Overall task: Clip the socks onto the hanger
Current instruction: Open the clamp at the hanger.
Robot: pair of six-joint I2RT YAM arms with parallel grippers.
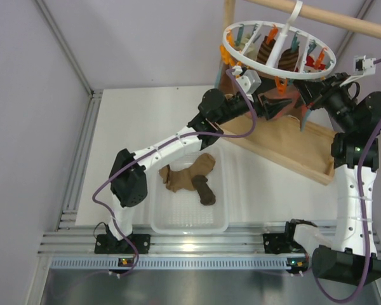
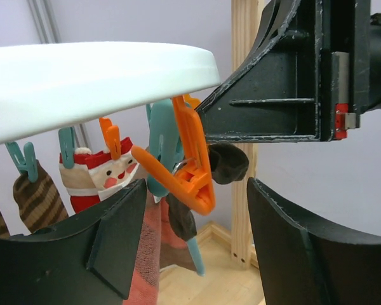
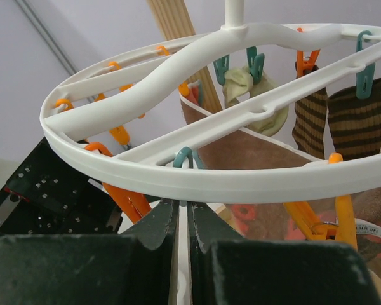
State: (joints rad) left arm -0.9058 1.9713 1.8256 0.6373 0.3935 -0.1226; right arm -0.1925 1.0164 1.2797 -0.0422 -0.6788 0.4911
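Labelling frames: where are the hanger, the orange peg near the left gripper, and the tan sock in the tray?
hanger [image 3: 241, 185]: right wrist view, near rim of the ring.
orange peg [image 2: 192, 149]: left wrist view, its upright arm.
tan sock [image 1: 185, 177]: top view, middle of the sock.

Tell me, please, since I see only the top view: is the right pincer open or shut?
Observer: Shut. The right wrist view shows the right pincer with jaws together, just under the hanger ring.
Operator: And the other arm?
Observer: The left pincer is open. In its wrist view an orange peg hangs in the opening, not gripped.
Operator: Is anything at that peg?
Observer: A dark sock shows right behind it. Whether it is clipped, I cannot tell.
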